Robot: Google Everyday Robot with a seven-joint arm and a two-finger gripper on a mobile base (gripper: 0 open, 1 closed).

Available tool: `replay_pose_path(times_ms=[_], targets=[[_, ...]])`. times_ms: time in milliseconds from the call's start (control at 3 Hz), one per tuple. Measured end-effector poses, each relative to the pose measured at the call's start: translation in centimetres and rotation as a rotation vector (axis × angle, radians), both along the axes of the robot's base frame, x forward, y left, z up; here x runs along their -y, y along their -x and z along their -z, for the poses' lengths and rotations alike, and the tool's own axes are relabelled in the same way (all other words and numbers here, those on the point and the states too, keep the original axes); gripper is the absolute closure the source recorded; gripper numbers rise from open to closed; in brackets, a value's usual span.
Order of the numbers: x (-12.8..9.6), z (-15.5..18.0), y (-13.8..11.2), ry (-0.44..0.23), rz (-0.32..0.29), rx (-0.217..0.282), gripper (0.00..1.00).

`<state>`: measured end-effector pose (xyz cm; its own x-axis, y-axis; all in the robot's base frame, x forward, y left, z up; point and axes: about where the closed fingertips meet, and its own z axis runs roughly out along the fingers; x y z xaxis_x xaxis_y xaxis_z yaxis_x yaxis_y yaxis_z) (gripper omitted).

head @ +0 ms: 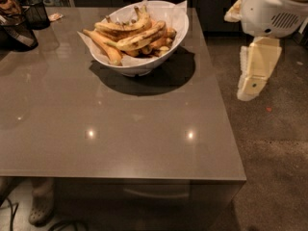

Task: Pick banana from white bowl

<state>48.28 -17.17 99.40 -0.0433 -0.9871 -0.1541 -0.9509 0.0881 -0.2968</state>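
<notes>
Jaws of the gripper (250, 88) hang tips-down just off the desk's (120, 143) right edge, above the floor; they are spread wide open. Its white arm (272, 8) sits directly above. Well to the left, bananas (130, 35) lie piled in the white bowl (144, 66) on the desk's far part, mostly lengthwise left to right.

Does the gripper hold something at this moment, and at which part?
Nothing is held. The gripper hangs beside the table, over the floor, apart from the bananas in the white bowl.
</notes>
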Motion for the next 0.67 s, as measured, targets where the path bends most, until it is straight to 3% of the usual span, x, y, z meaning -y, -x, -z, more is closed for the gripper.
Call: replay_pose_path(times_ms=[333, 667], targets=[[-0.1, -0.2, -0.1, -0.003, -0.001, 0.009, 0.00], [-1.1, -1.1, -1.7, -0.058, -0.017, 0.043, 0.00]])
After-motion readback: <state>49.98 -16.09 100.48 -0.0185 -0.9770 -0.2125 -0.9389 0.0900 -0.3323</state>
